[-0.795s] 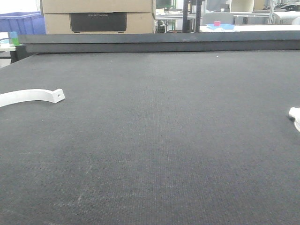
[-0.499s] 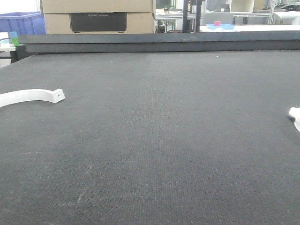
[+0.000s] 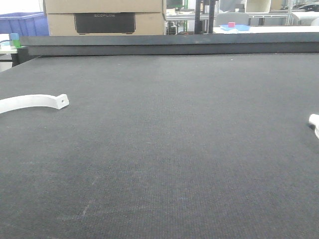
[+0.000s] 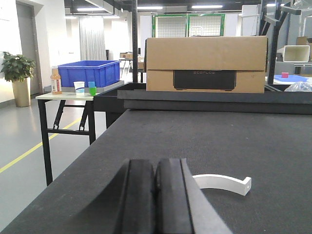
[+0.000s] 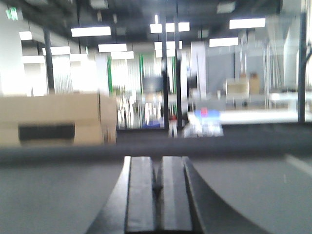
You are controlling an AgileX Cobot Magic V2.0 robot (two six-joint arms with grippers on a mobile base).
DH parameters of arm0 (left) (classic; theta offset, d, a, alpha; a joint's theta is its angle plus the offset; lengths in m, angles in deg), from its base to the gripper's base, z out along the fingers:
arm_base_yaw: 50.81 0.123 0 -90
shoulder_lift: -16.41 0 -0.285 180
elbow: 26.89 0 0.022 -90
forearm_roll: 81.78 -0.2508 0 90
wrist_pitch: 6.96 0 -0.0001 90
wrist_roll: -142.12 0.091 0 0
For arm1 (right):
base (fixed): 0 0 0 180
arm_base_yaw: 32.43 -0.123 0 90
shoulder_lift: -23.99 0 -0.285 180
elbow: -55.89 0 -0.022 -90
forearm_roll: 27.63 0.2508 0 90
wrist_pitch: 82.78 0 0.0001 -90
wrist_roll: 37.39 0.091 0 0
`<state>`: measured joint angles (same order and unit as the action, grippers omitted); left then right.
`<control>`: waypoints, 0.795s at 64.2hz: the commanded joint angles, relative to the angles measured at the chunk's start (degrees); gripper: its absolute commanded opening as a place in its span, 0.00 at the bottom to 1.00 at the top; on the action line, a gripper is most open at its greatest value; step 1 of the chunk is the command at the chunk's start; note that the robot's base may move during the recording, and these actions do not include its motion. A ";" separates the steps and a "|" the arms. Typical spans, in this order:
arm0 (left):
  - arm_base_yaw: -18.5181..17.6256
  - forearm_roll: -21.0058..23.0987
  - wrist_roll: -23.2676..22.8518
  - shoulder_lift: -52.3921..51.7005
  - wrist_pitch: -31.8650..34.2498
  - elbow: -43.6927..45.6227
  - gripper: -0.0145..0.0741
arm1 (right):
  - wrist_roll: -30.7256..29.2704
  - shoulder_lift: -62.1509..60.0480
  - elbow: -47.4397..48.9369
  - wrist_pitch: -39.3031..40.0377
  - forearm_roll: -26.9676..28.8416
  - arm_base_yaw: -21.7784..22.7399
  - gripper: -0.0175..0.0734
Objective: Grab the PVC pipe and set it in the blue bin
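A white curved PVC pipe piece (image 3: 35,102) with a small hole in its end lies flat on the black table (image 3: 169,139) at the left. In the left wrist view that pipe piece (image 4: 222,183) lies just right of and beyond my left gripper (image 4: 156,168), whose pads are pressed together with nothing between them. The blue bin (image 4: 89,73) stands on a side table beyond the table's far left corner, and the blue bin (image 3: 22,24) also shows in the front view. My right gripper (image 5: 157,165) is shut and empty in a blurred view. Neither gripper shows in the front view.
A large cardboard box (image 3: 104,17) stands behind the raised far rim (image 3: 169,45) of the table. A small white object (image 3: 314,120) pokes in at the right edge. A bottle and cups (image 4: 73,87) stand beside the bin.
The front view has shifted very slightly, and the white object at the right edge shows a little less. The curved pipe piece has stayed where it was.
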<state>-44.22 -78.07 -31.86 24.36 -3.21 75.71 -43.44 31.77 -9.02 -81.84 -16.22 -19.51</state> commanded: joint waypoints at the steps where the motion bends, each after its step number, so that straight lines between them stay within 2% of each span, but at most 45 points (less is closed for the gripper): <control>1: 0.13 0.16 -0.23 -0.16 0.68 0.19 0.04 | -0.08 1.00 5.23 -3.42 -0.15 0.13 0.01; 11: 0.13 0.16 -0.23 -0.16 0.68 0.19 0.04 | -0.08 7.96 13.97 -13.01 -3.72 0.13 0.01; 17: 0.13 0.16 -0.23 -0.16 0.68 0.19 0.04 | -0.08 14.02 19.22 -16.70 -3.83 0.13 0.01; 25: 0.13 0.16 -0.23 -0.16 0.68 0.19 0.04 | -0.08 23.24 27.35 -26.56 -3.95 0.13 0.01; 33: 0.13 0.16 -0.23 -0.16 0.68 0.19 0.04 | -0.08 31.84 33.10 -33.01 -4.04 0.13 0.01; 42: 0.12 0.16 -0.23 -0.16 3.09 0.19 0.04 | -0.08 38.38 35.69 -34.68 -3.79 0.13 0.01; 51: 0.12 0.16 -0.23 -0.16 3.34 0.19 0.04 | -0.08 40.74 35.69 -30.72 -3.09 0.13 0.01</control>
<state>-44.22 -78.07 -31.86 24.36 -1.51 75.71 -43.44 71.62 26.10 -115.69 -19.33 -19.51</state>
